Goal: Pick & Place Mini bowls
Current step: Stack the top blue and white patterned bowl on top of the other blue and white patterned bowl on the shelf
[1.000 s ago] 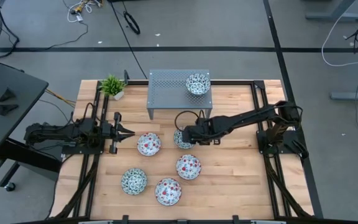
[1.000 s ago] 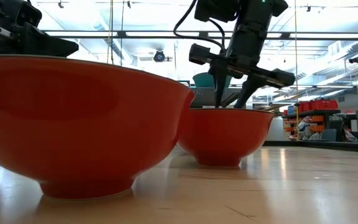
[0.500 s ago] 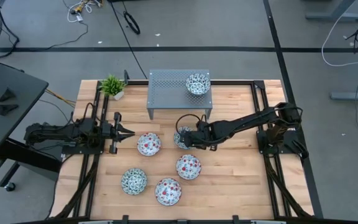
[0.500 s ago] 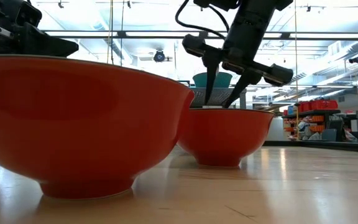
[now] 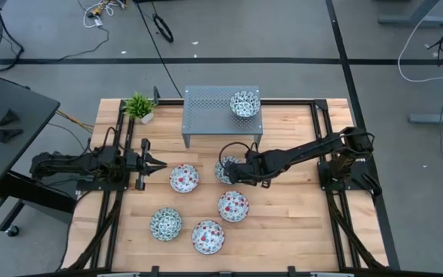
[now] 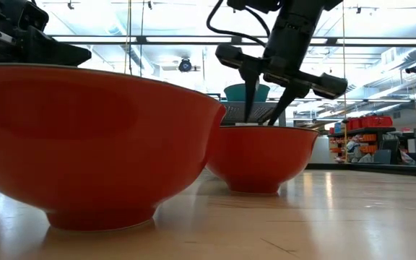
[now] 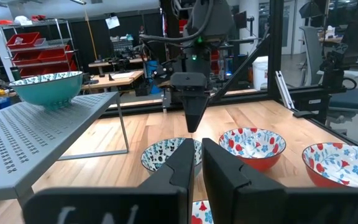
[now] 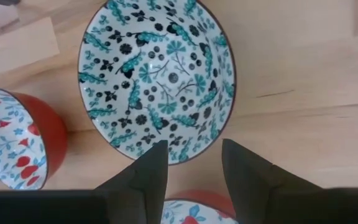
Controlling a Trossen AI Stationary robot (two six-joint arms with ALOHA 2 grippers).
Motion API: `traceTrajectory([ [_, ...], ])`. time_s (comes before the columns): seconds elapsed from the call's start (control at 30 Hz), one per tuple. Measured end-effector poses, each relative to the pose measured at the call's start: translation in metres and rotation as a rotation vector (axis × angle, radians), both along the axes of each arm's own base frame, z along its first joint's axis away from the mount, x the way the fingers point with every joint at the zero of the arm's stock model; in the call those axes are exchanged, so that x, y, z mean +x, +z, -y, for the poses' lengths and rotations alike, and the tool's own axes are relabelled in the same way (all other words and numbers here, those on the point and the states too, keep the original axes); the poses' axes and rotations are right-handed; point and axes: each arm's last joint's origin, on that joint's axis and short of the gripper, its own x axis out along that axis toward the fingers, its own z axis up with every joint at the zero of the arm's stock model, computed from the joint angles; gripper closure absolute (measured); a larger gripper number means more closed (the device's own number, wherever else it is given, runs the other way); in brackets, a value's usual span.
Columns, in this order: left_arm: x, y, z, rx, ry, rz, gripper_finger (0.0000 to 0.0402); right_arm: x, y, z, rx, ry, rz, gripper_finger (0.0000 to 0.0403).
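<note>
counter (image 5: 298, 223): wood, bare around my target; a bowl knocked off its foot here would skid freely.
stand (image 5: 206, 108): grey perforated shelf at the back, already carrying one teal bowl (image 5: 244, 104); I judge it the likely drop spot.
teal bowl under me (image 8: 160, 81): sits in front of the stand, a red bowl (image 8: 14, 140) just beside it; a sideways shove from me could clink the two together.
remaining bowls (image 5: 208, 236): three more lie nearer the front (well apart from my reach now).
right jaws (image 8: 194, 163): mine, parted and holding nothing, straddling the near rim; coming down off-centre could tip the bowl, or pinch glazed rim and slip.
left jaws (image 7: 197, 171): nearly shut, empty, waiting at the left edge.
</note>
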Motion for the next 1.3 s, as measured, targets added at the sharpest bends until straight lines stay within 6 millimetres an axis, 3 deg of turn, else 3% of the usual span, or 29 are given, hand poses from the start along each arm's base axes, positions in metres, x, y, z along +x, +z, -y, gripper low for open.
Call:
traceTrajectory([
  [0.43,0.000,0.000,0.000,0.000,0.000,0.000,0.0365,0.001,0.000,0.008,0.004,-0.033,-0.001,0.0250],
  [0.67,0.000,0.000,0.000,0.000,0.000,0.000,0.0365,-0.005,-0.015,0.006,0.040,-0.027,-0.012,0.0250],
  [1.3,0.000,0.000,0.000,0.000,0.000,0.000,0.0365,-0.007,-0.023,0.019,0.001,-0.079,-0.016,0.0250],
])
